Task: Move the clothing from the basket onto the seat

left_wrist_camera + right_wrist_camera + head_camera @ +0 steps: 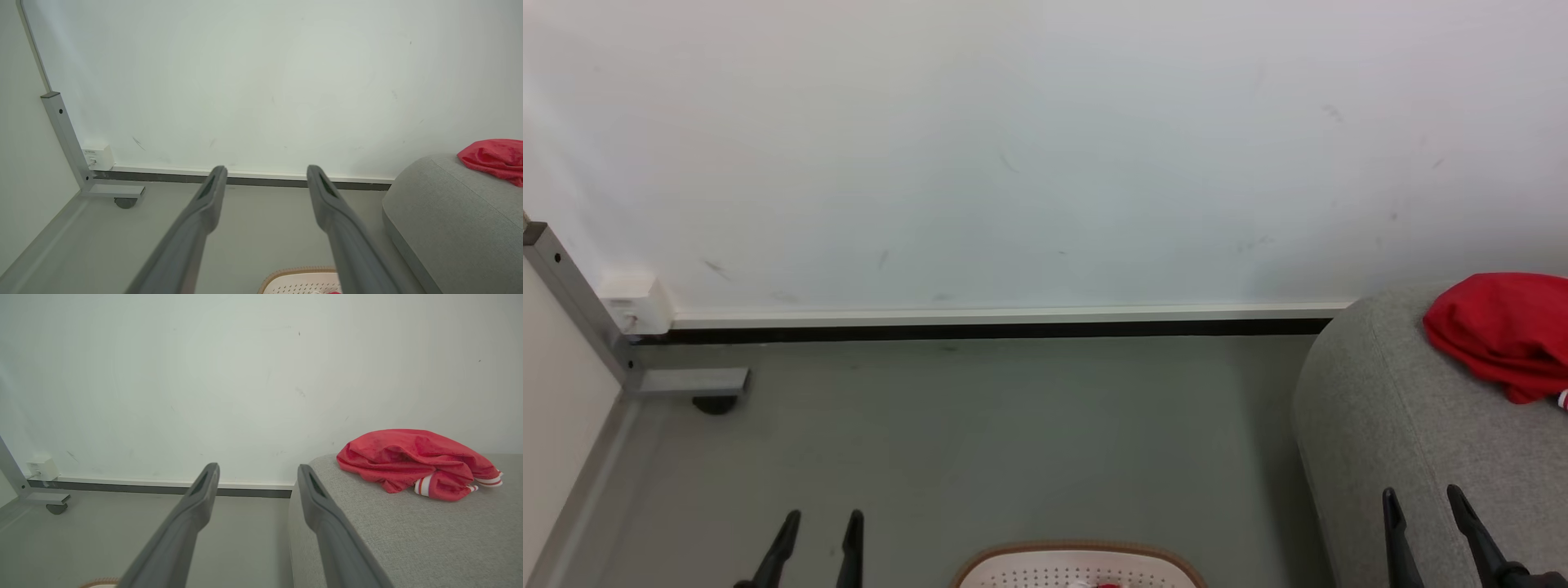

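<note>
A: Head view first. Where's the clothing?
B: One red garment (pixel 1503 335) lies bunched on the seat (pixel 1380 425) at the right edge of the frame, partly cut off. A red scrap (pixel 1107 585) shows in the basket (pixel 1078 547) at bottom centre, so I judge there's more left to move.
A: Grippers?
B: The left gripper (pixel 823 523) is at lower left. The right gripper (pixel 1421 500) is at lower right, in front of the seat. Both are spread and empty.
A: Left wrist view?
B: Its fingers (pixel 204 208) stand apart with nothing between them, and the floor (pixel 261 232) and wall (pixel 261 81) lie beyond. The basket's rim peeks in at the bottom edge, and the garment is at far right.
A: Right wrist view?
B: Fingers likewise parted, nothing held. The garment sits mid-right on the seat, with white striped trim at its lower right.
A: What could go wrong?
B: The basket is nearly out of every frame, so a reach down would be close to blind. The fingers might close on the rim or the holed wall rather than cloth. Loose fabric could snag the rim and drag the basket. It could also trail and drop onto the floor between basket and seat. Set near the seat's rounded corner, it might slide off.
A: What can't you tell?
B: How much is in the basket, how deep it is, and whether the red heap is one garment or two. The seat's far side is cut off too.
</note>
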Robot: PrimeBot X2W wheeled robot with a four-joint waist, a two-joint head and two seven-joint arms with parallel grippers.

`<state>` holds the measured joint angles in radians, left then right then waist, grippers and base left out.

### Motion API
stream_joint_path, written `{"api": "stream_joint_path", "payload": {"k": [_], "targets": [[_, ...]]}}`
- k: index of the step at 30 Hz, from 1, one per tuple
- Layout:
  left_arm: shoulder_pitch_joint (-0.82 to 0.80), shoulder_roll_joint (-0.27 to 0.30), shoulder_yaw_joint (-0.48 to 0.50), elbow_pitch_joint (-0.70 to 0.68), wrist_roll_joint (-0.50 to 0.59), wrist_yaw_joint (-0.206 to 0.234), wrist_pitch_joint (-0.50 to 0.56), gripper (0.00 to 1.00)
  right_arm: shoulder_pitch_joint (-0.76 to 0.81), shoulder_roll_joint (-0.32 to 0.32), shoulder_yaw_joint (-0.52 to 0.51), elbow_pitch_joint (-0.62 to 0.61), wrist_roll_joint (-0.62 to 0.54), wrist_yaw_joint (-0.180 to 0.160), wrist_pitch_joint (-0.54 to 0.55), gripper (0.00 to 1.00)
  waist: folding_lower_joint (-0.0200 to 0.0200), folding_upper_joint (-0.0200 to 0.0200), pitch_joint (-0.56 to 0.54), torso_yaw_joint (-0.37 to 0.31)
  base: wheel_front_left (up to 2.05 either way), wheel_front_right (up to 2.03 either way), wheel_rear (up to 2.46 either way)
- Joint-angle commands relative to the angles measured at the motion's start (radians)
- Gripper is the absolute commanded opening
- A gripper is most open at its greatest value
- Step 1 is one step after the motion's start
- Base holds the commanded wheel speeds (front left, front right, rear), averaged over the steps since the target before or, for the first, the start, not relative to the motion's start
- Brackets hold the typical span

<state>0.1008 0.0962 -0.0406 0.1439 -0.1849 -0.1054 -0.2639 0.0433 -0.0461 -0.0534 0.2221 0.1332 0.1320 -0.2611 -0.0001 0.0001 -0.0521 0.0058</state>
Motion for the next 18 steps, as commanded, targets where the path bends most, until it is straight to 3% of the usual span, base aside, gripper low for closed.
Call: {"api": "stream_joint_path", "payload": {"k": [1, 7, 12, 18], "targets": [[-0.011, -0.003, 0.002, -0.001, 0.015, -0.005, -0.001, 1.0, -0.004, -0.005, 0.0, -0.004, 0.009, -0.003, -0.003, 1.0, 0.0001, -0.0001, 0.005, -0.003, 0.0, 0.0, 0.0], [-0.042, -0.01, -0.037, 0.013, 0.031, -0.017, -0.001, 1.0, -0.026, -0.005, -0.001, -0.013, -0.001, -0.002, -0.003, 1.0, 0.0001, -0.0001, 0.038, -0.025, 0.0, 0.0, 0.0], [-0.098, 0.002, -0.147, 0.084, 0.034, -0.024, 0.001, 1.0, -0.058, -0.005, -0.002, -0.023, 0.0, -0.003, -0.003, 1.0, 0.0001, -0.0001, 0.086, -0.069, 0.0, 0.0, 0.0], [-0.221, 0.03, -0.29, 0.18, 0.024, -0.025, 0.082, 1.0, -0.116, -0.004, 0.008, -0.052, 0.018, -0.002, -0.003, 1.0, 0.0001, -0.0001, 0.188, -0.148, 0.0, 0.0, 0.0]]}}
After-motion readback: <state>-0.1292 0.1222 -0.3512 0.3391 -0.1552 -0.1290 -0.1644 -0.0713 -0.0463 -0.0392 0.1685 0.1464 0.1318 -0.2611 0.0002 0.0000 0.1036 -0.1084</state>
